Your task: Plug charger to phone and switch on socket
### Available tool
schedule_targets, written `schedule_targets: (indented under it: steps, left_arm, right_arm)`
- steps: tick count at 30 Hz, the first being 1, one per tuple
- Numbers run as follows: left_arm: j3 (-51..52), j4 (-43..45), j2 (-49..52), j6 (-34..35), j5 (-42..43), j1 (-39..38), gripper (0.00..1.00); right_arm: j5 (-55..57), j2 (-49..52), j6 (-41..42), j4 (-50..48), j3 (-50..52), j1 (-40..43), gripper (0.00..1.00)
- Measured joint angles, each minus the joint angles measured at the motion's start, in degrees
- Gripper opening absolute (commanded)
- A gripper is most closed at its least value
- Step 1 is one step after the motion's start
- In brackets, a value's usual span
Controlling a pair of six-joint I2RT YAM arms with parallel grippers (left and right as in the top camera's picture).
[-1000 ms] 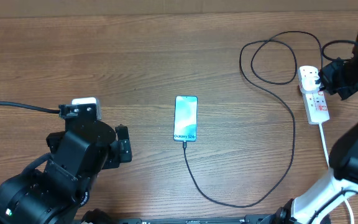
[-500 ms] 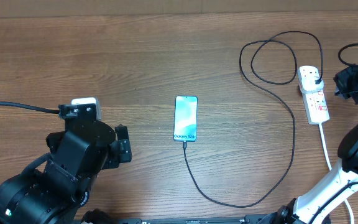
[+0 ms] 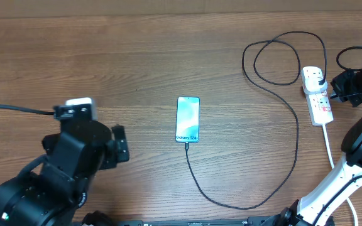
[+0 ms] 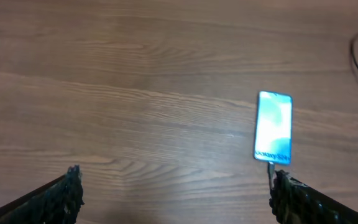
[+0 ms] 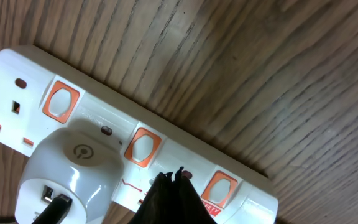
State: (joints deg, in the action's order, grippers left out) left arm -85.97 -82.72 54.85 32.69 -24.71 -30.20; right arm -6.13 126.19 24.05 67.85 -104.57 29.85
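Note:
The phone [image 3: 188, 119] lies in the middle of the table, screen lit light blue, and shows in the left wrist view [image 4: 273, 127]. The charger cable [image 3: 292, 113] runs from the phone's near end in loops to its white plug [image 3: 313, 76] [image 5: 67, 168] seated in the socket strip [image 3: 319, 103] [image 5: 166, 146] at the right. My right gripper [image 3: 339, 89] [image 5: 174, 177] is shut, fingertips just above the strip beside the plug, between two red switches. My left gripper [image 3: 119, 145] [image 4: 173, 193] is open and empty, left of the phone.
The strip's thick white cord [image 3: 329, 150] runs toward the near right edge by the right arm's base. A black cable [image 3: 17, 108] runs above the table's left side to the left arm.
My right gripper has swung out to the right of the strip and come back toward it. The left arm shifted slightly left. Phone and cable have not moved.

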Motion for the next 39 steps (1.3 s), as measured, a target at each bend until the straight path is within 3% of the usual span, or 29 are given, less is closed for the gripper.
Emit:
schedule_targets:
  steps: [10, 20, 39]
  left_arm:
    - [0.0, 0.0, -9.2, 0.0, -0.1, 9.6, 1.0]
    - [0.0, 0.0, -14.9, 0.0, -0.2, 10.1, 1.0]
    - [0.0, 0.0, -15.3, 0.0, -0.2, 10.1, 1.0]
  right_arm:
    - [-1.4, 1.4, -1.0, -1.0, 0.0, -0.1, 0.04]
    - [-2.7, 1.4, -1.4, -1.2, 0.0, -0.4, 0.04]
    - [-3.6, 3.0, -1.4, -2.4, -0.2, -1.5, 0.04]
